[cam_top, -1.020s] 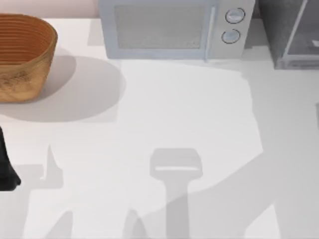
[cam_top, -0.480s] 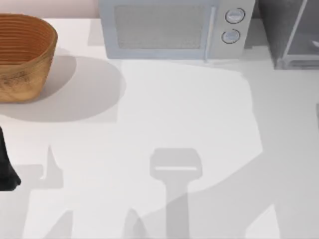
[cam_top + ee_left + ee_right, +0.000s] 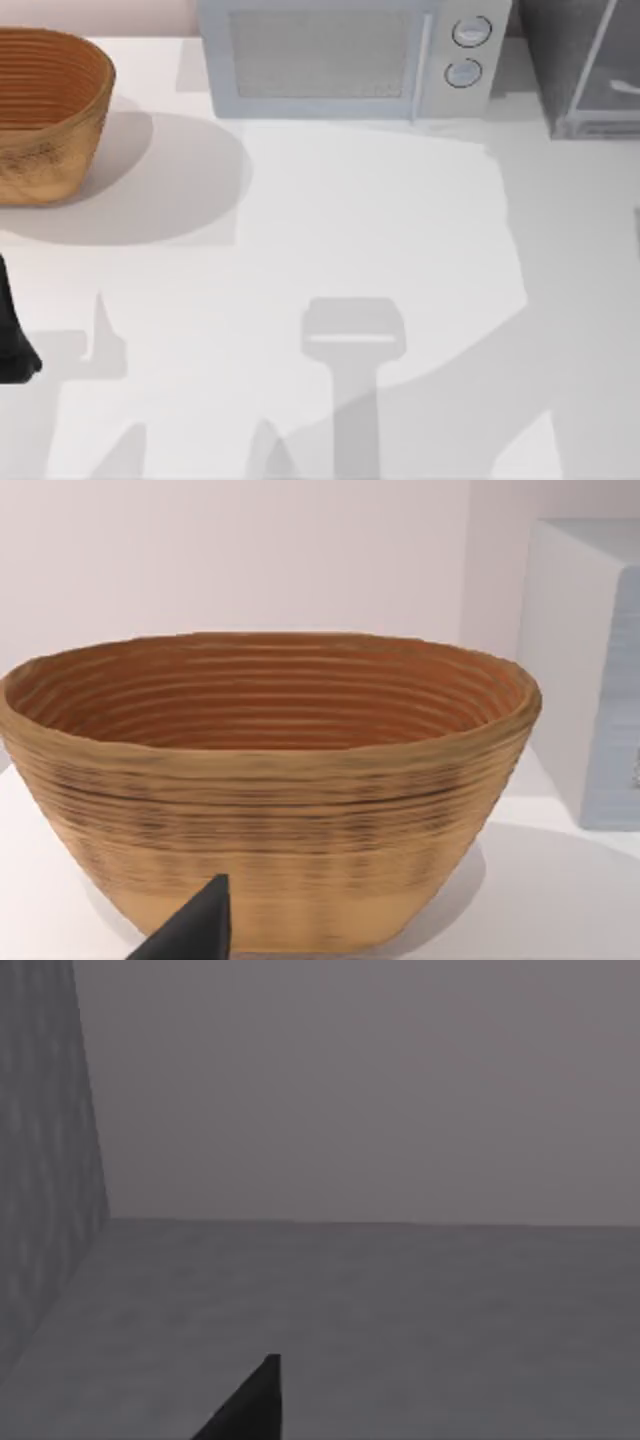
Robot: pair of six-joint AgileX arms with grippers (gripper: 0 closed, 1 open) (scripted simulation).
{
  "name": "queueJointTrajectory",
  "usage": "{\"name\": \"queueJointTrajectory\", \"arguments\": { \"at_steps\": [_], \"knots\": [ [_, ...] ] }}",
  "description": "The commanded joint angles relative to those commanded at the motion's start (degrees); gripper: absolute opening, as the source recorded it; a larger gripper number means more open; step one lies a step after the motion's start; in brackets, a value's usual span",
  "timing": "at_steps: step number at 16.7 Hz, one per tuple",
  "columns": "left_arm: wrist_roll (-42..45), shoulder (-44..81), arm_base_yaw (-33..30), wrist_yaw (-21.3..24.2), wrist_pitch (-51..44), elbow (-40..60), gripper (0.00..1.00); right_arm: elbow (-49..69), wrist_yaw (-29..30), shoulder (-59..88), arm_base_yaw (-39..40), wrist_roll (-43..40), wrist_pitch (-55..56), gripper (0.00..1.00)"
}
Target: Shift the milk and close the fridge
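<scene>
Fridge (image 3: 585,60) at the worktop's (image 3: 380,220) far right corner, pale frame facing the front edge.
Left gripper (image 3: 190,930) hangs near the basket (image 3: 45,110) in the far left corner. Right gripper (image 3: 250,1405) is over a grey floor beside a grey wall. I cannot tell if either claw is spread or pressed together.

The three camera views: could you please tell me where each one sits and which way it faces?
Top view: above the table, looking down; left arm at the left edge.
Left wrist view: on the left arm, facing the basket; a dark end effector tip shows.
Right wrist view: on the right arm, facing grey surfaces.
Shared: basket and microwave, top and left wrist.
</scene>
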Motion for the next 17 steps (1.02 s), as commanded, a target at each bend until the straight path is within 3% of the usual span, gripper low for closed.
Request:
{"name": "queueJointTrajectory", "arguments": {
  "at_steps": [10,17],
  "knots": [
    [0.0,0.0,0.0,0.0,0.0,0.0,1.00,-0.8,0.1,-1.8,0.2,0.2,-0.7,1.00],
    [0.0,0.0,0.0,0.0,0.0,0.0,1.00,-12.4,2.6,-26.3,1.5,1.0,-10.9,1.00]
  ]
}}
